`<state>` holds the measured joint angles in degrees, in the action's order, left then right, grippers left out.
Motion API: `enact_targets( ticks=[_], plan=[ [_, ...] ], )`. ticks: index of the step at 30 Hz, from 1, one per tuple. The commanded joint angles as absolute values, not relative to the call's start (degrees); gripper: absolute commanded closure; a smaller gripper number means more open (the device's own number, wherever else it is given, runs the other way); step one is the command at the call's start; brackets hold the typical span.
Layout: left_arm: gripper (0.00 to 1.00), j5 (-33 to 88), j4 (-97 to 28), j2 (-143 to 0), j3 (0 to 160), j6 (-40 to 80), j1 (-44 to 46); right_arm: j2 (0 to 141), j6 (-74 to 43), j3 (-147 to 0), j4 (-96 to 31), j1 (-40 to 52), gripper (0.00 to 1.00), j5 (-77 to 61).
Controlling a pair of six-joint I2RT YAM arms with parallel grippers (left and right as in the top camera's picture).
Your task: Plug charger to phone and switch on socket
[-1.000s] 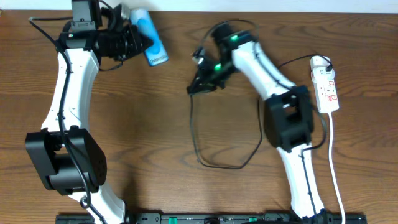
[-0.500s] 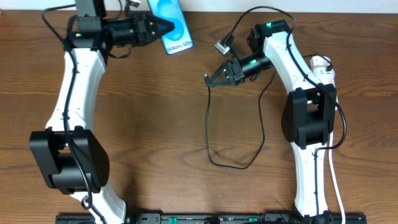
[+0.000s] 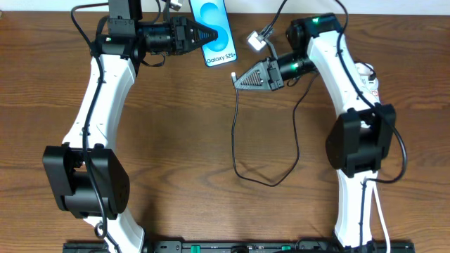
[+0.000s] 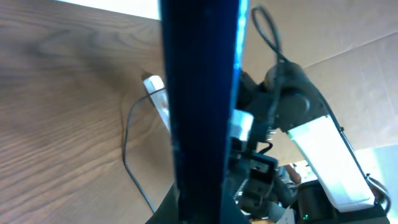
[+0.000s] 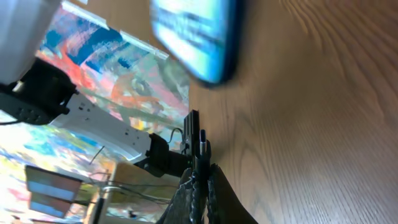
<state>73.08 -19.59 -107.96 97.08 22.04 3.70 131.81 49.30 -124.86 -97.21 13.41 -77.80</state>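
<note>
The phone [image 3: 219,28], bright blue screen up, is held near the table's far edge by my left gripper [image 3: 204,34], which is shut on its left side. In the left wrist view the phone [image 4: 202,93] stands edge-on between the jaws of the left gripper [image 4: 202,211]. My right gripper [image 3: 239,80] is shut on the charger's black connector, just below and right of the phone. The charger cable [image 3: 235,133] hangs down and loops across the table. In the right wrist view the connector [image 5: 200,146] sticks out of the right gripper [image 5: 203,180] toward the blurred phone [image 5: 199,37]. The socket [image 3: 370,79] is mostly hidden behind the right arm.
The white power strip [image 4: 158,99] with red markings also shows in the left wrist view, lying flat at the table's right side. Its thick white cord [image 3: 380,218] runs down along the right arm's base. The charger loop [image 3: 267,181] lies mid-table.
The left arm has swung right, carrying and turning the phone so it lies lengthwise toward me. The right gripper has moved right and up with the connector, ending close under the phone.
</note>
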Motion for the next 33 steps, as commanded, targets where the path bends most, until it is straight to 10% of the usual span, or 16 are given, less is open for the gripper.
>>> enact_targets(
  ticks=[1, 33],
  plan=[
    [0.93, 78.63, -18.90, -106.87, 97.93, 22.83, 3.75, 129.86, 51.46, -125.51, -96.88, 13.61, 0.99, -80.58],
    [0.93, 84.05, -17.43, -106.87, 97.93, 23.29, 3.73, 129.93, 45.67, -125.51, -90.37, 15.84, 0.99, -87.42]
  ],
)
